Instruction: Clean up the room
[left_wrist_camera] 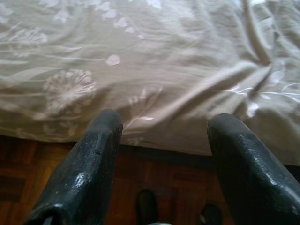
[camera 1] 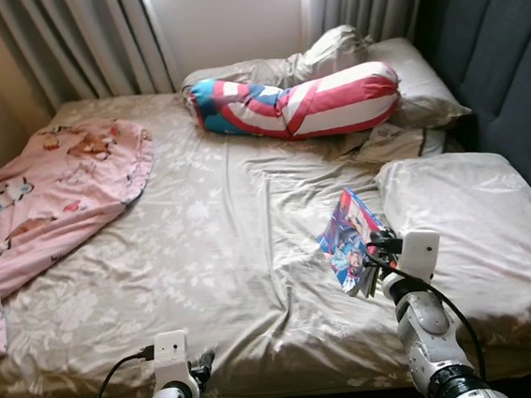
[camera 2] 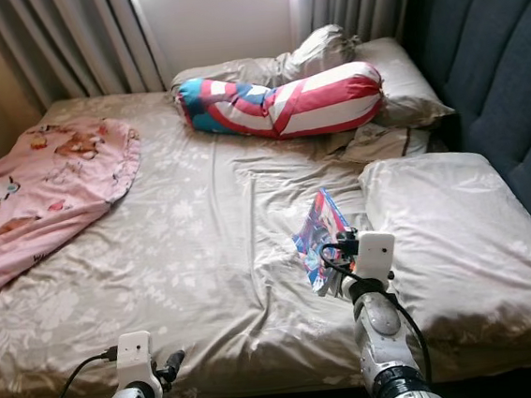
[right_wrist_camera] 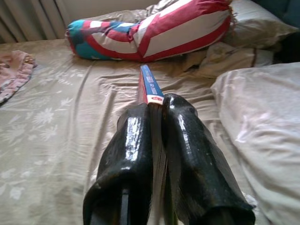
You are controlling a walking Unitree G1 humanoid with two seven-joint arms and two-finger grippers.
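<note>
The right claw (right_wrist_camera: 157, 122) is pinched narrow on the edge of a thin comic book (camera 1: 352, 239), lower right of centre in the head view, held up over the bed (camera 1: 214, 251) near a grey pillow (camera 1: 475, 226). Light and floppy, I judge; it would sag, so a grip near the spine suits. The left claw (left_wrist_camera: 161, 126) gapes wide and empty by the bed's edge.

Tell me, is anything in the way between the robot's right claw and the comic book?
No. The right gripper is already shut on the comic book, pinching its edge, well above the bed sheet. The left gripper is open at the bed's near edge.
</note>
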